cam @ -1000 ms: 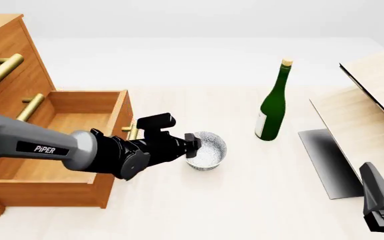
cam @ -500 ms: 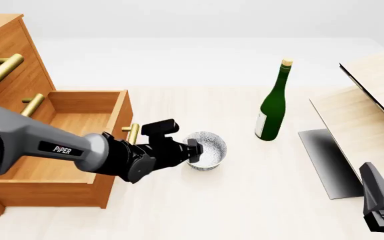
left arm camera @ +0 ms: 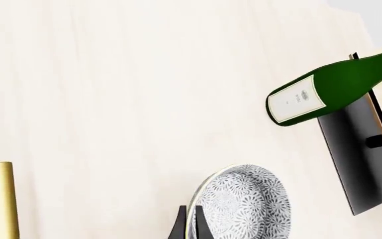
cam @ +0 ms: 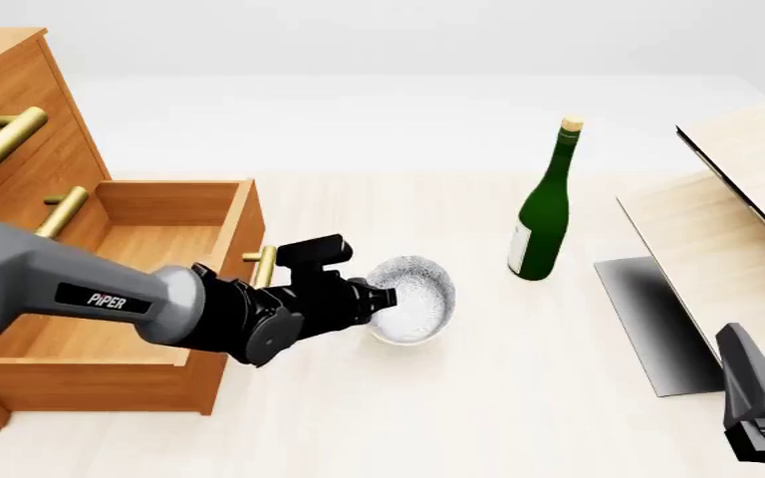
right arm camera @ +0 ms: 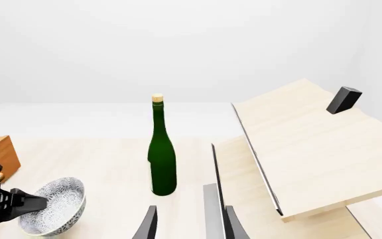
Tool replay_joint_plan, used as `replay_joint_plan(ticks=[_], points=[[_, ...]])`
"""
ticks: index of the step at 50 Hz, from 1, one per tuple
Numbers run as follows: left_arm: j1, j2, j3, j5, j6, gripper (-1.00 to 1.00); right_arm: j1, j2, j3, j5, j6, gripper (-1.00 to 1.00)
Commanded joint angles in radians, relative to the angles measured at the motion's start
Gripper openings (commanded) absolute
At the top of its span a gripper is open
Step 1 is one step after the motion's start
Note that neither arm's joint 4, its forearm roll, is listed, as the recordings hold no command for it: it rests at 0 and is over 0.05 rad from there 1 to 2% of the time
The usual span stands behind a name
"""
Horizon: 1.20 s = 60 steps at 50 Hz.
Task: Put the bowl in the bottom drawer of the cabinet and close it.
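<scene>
Black left gripper (cam: 380,298) clamped on near rim of small round speckled white-grey bowl (cam: 413,299), tilted, centre of front view. Just left, open orange-brown wooden bottom drawer (cam: 117,299) of three-drawer cabinet (cam: 11,100). Lower right, right gripper (right arm camera: 189,226), fingers slightly parted, empty.

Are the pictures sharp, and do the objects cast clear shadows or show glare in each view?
Front view: sharp, even light; the bowl and green bottle cast hardly any shadow. Left wrist view: crisp, bottle glossy but without strong glare. Right wrist view: no blur; background a plain pale grey.
</scene>
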State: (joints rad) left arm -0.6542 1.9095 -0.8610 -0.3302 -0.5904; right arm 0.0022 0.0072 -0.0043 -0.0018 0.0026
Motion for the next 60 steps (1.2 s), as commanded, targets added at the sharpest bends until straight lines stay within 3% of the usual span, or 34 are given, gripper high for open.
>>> replay_joint_plan(ticks=[1,60], points=[[0.01,-0.059,0.022,-0.009,0.029,-1.0,0.0,0.0,0.0,0.0,0.0,1.0],[0.04,-0.338,0.139,0.028,0.158,-1.0,0.0,0.0,0.0,0.0,0.0,1.0]])
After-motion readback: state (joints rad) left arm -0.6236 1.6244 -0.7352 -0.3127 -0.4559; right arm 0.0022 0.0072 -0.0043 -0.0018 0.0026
